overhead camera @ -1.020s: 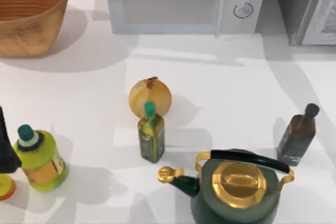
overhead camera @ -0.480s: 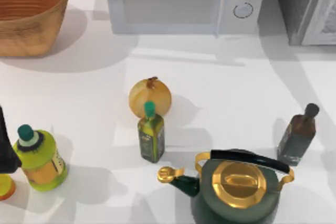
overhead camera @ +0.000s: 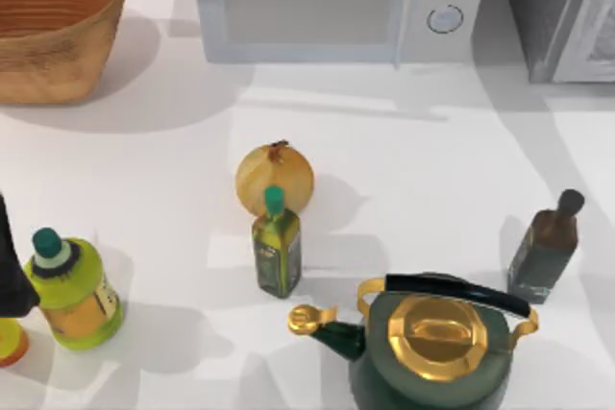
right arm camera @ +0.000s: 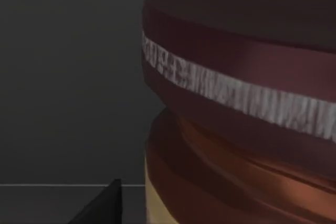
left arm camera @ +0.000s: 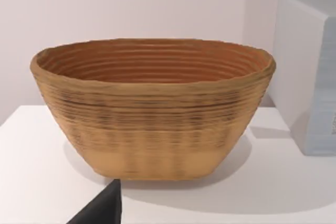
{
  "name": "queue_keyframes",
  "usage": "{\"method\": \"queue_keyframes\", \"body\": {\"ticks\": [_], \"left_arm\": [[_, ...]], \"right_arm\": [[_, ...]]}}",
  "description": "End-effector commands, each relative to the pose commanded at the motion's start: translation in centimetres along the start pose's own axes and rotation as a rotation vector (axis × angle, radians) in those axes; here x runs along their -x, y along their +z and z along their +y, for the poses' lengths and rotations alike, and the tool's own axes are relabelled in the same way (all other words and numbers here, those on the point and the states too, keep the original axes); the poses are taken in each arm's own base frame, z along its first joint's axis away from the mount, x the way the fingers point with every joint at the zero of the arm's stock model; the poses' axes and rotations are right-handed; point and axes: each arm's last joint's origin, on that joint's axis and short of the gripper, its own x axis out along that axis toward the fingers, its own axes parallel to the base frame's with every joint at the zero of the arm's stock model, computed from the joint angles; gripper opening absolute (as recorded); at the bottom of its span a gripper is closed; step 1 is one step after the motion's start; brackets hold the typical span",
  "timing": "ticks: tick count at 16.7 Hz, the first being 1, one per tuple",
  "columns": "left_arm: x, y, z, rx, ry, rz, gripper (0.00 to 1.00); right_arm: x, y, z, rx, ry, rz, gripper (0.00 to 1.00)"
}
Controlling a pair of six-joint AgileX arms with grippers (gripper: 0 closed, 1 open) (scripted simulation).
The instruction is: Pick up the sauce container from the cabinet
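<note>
White worktop (overhead camera: 144,151) carries the scene, with a pale wall behind it. At the back stand a woven basket (overhead camera: 53,21) at the left, a white microwave (overhead camera: 336,2) with two round knobs in the middle, and the dark grey cabinet (overhead camera: 557,12) at the right corner, its pale streaked door panel facing the worktop. Nearer the front stand an onion (overhead camera: 275,178), just behind a small olive-green bottle (overhead camera: 277,247) with a green cap; a yellow-green bottle (overhead camera: 72,290) with an orange label, whose writing cannot be read; a dark glass bottle (overhead camera: 548,249) with a black stopper; and a dark green kettle (overhead camera: 437,343) with gold lid and spout.

Right wrist view: the sauce container (right arm camera: 247,103) stands upright, its long axis vertical, close before the camera against a dark grey interior. Its maroon lid bears a pale streaked band with no legible lettering; the tan-orange body shows below. Whether the right arm's jaws are spread or closed cannot be told.

Left wrist view: the basket (left arm camera: 152,106) sits ahead beside the microwave's side (left arm camera: 310,66). The left arm lies at the worktop's left edge; the state of its jaws cannot be told.
</note>
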Motion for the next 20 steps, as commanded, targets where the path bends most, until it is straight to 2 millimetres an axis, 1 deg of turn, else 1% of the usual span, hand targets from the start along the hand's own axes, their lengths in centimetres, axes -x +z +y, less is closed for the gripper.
{"method": "queue_keyframes", "body": {"ticks": [12, 13, 20], "left_arm": [[0.0, 0.0, 0.0, 0.0, 0.0, 0.0, 1.0], [0.0, 0.0, 0.0, 0.0, 0.0, 0.0, 1.0], [0.0, 0.0, 0.0, 0.0, 0.0, 0.0, 1.0]], "right_arm": [[0.0, 0.0, 0.0, 0.0, 0.0, 0.0, 0.02], [0.0, 0.0, 0.0, 0.0, 0.0, 0.0, 0.0], [0.0, 0.0, 0.0, 0.0, 0.0, 0.0, 0.0]]}}
